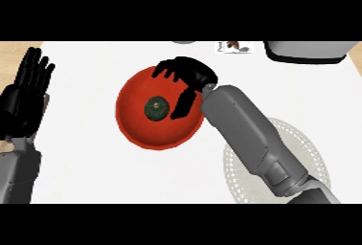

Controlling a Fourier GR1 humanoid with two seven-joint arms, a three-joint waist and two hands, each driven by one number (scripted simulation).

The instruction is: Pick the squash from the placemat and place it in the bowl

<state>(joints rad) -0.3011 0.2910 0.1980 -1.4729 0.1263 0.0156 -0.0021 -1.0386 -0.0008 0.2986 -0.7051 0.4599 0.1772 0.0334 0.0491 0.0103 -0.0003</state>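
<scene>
Squash lying inside red bowl, near its centre, held by nothing. Right hand above bowl's far right rim, fingers spread and relaxed, gripping nothing; thumb pointing down just beside squash. Round placemat on white worktop, right of bowl, partly hidden by right forearm. Left hand resting at left edge, fingers straight and upward.

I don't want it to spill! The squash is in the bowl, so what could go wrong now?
The right hand hangs over the bowl's rim, thumb close to the squash. Pulling back, it might catch the rim and tip or shove the bowl. The forearm crosses the placemat and could drag it.
</scene>
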